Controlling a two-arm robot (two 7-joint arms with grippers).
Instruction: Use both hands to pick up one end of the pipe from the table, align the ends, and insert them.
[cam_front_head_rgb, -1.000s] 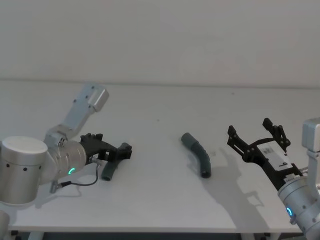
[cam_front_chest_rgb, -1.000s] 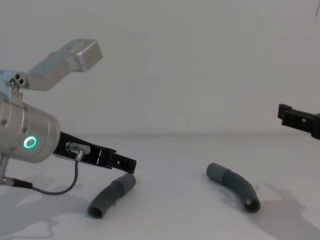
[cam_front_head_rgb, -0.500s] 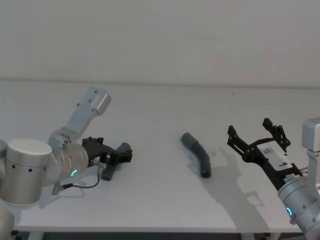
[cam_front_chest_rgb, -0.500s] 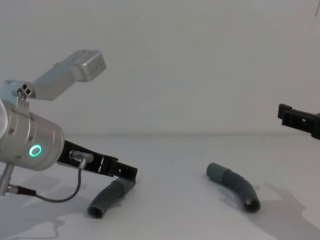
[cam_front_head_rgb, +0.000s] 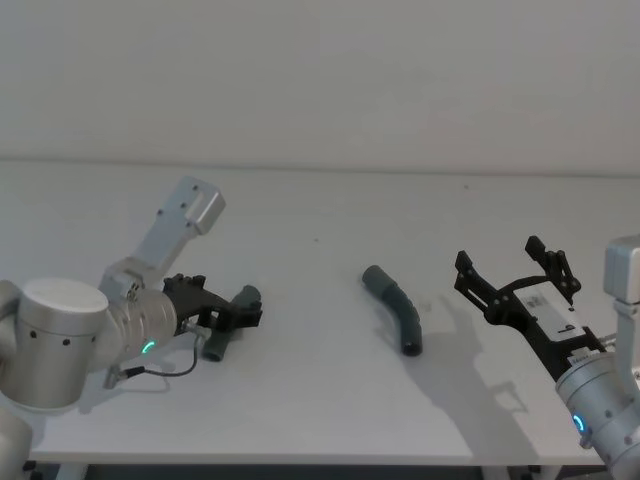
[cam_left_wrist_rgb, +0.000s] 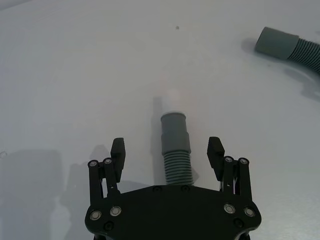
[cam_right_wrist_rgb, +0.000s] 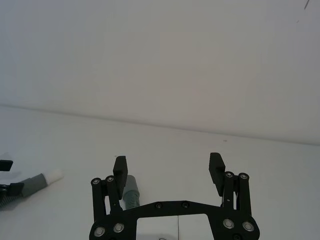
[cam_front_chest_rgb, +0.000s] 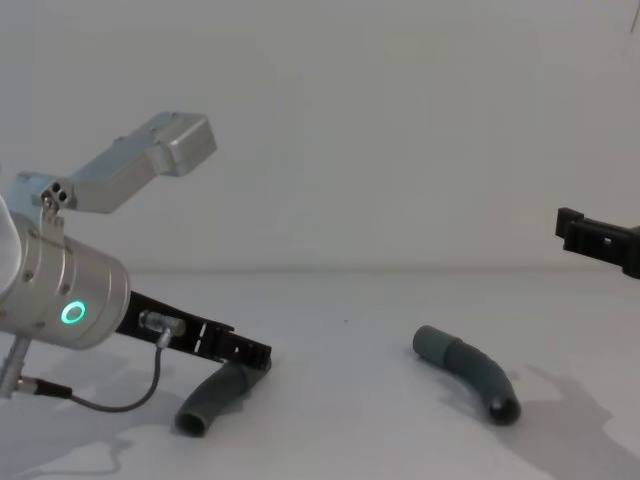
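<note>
Table (cam_front_head_rgb: 330, 215): white and matte, and I find both pipe pieces lying on it, well apart from each other.

Left gripper (cam_front_head_rgb: 245, 305): set low over the table left of the centre, on a silver wrist with a green ring light (cam_front_chest_rgb: 72, 313) lit. In the left wrist view I see the left gripper (cam_left_wrist_rgb: 166, 146) spread wide, one jaw on each side of the left pipe piece (cam_left_wrist_rgb: 176, 152), with bare table showing in the gap on both sides. I record no contact and nothing held.

Right gripper (cam_front_head_rgb: 500, 255): raised above the table near the right edge, jaws wide apart and holding nothing; the right wrist view confirms it (cam_right_wrist_rgb: 167, 162).

Left pipe piece (cam_front_head_rgb: 214, 347): flat on the table left of the centre. Its ribbed body runs between the spread jaws, and its cuff (cam_left_wrist_rgb: 174, 127) reaches out past the fingertips.

Right pipe piece (cam_front_head_rgb: 397, 310): flat on the table between the centre and the right edge, curved, untouched. Its cuff (cam_front_chest_rgb: 433, 343) faces the back edge and its dark open mouth faces the front edge.
</note>
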